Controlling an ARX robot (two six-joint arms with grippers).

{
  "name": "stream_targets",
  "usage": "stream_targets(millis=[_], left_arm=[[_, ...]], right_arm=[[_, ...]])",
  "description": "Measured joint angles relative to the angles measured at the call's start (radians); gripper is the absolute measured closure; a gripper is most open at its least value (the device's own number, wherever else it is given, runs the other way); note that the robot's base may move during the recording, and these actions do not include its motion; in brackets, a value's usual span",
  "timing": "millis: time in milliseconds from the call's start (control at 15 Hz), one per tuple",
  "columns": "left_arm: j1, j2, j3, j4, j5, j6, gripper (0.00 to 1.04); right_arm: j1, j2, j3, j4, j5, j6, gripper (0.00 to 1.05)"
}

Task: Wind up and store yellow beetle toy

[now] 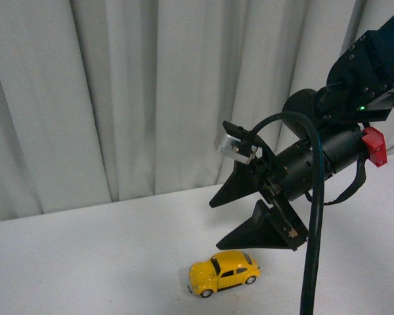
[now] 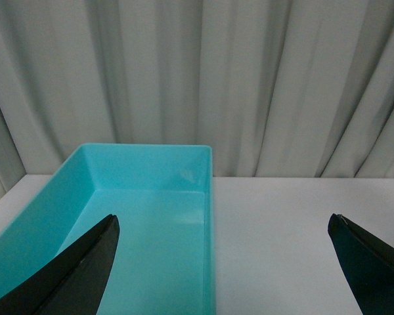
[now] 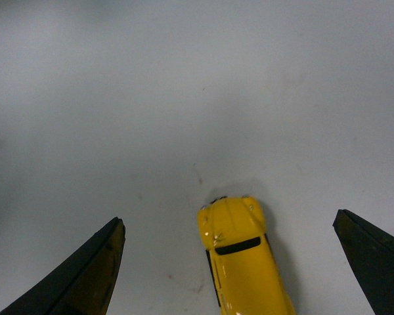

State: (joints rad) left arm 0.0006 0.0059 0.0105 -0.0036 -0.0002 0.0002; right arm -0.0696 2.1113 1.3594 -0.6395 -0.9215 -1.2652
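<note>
The yellow beetle toy (image 1: 223, 272), standing on its wheels on the white table (image 1: 85, 262) below the spread, empty right gripper (image 1: 218, 225), is judged light, rigid and smooth-shelled, best taken across its flanks, while the left gripper (image 2: 223, 223) is likewise spread, facing a turquoise bin (image 2: 209, 197).

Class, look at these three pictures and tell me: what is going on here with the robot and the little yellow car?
The right gripper hangs above the yellow beetle toy, jaws wide apart, not touching it. The toy stands on its wheels on the white table. The left gripper, also open and holding nothing, faces a turquoise bin near the curtain; nothing shows inside the bin. The toy is not yet picked up or stored.
</note>
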Motion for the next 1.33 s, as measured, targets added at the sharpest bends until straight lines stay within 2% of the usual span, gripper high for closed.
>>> stream_targets(millis=[133,333,800,933,1067,1133,1333], left_arm=[[0.0,0.0,0.0,0.0,0.0,0.0,0.07],[0.0,0.0,0.0,0.0,0.0,0.0,0.07],[0.0,0.0,0.0,0.0,0.0,0.0,0.07],[0.0,0.0,0.0,0.0,0.0,0.0,0.07],[0.0,0.0,0.0,0.0,0.0,0.0,0.07],[0.0,0.0,0.0,0.0,0.0,0.0,0.07],[0.0,0.0,0.0,0.0,-0.001,0.0,0.07]], right_arm=[[0.012,0.041,0.022,-0.074,0.071,-0.17,0.07],[0.025,0.092,0.033,-0.071,0.168,-0.327,0.07],[0.033,0.165,0.056,-0.023,0.263,-0.315,0.07],[0.036,0.182,0.073,-0.021,0.272,-0.286,0.24],[0.037,0.211,0.087,-0.006,0.278,-0.275,0.55],[0.04,0.211,0.087,0.003,0.28,-0.271,0.61],[0.051,0.211,0.083,0.026,0.278,-0.241,0.62]])
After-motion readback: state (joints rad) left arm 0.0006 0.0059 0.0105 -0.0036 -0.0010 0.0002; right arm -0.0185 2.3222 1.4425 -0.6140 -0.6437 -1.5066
